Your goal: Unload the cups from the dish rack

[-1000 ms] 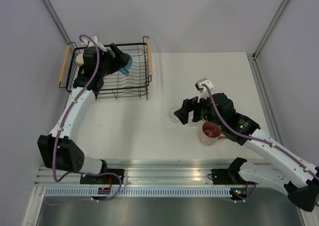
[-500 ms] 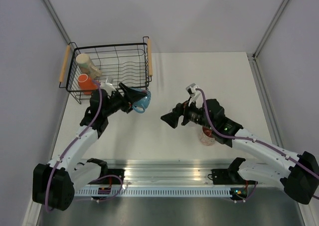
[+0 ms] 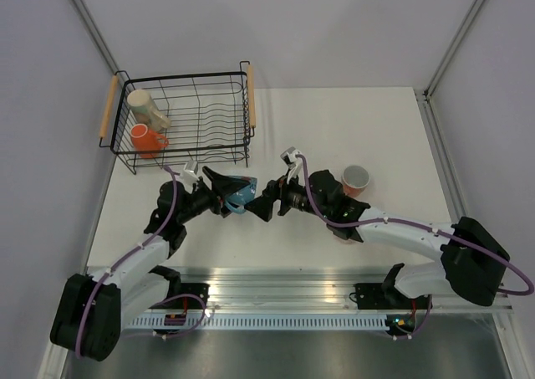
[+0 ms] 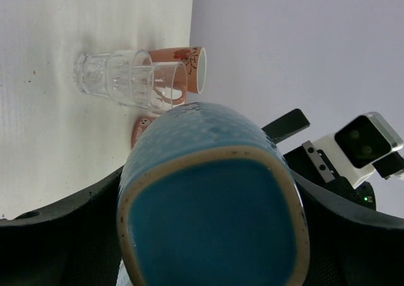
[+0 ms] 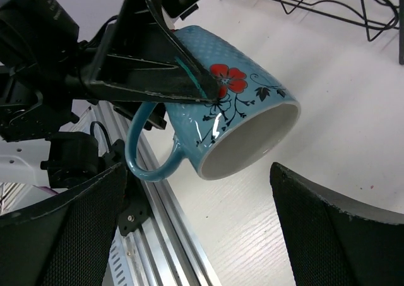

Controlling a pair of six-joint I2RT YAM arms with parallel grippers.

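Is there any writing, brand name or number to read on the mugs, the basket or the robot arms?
None: no words, brands or numbers can be read in any view.
The blue mug bears only a red flower and black vines.
The pink cup bears only a flower print.

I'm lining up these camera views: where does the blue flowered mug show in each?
Top external: blue mug at centre, between the arms.
Left wrist: blue mug fills lower centre, base toward camera.
Right wrist: blue mug at centre, on its side.
Shared landmark: the left gripper clamped on it.
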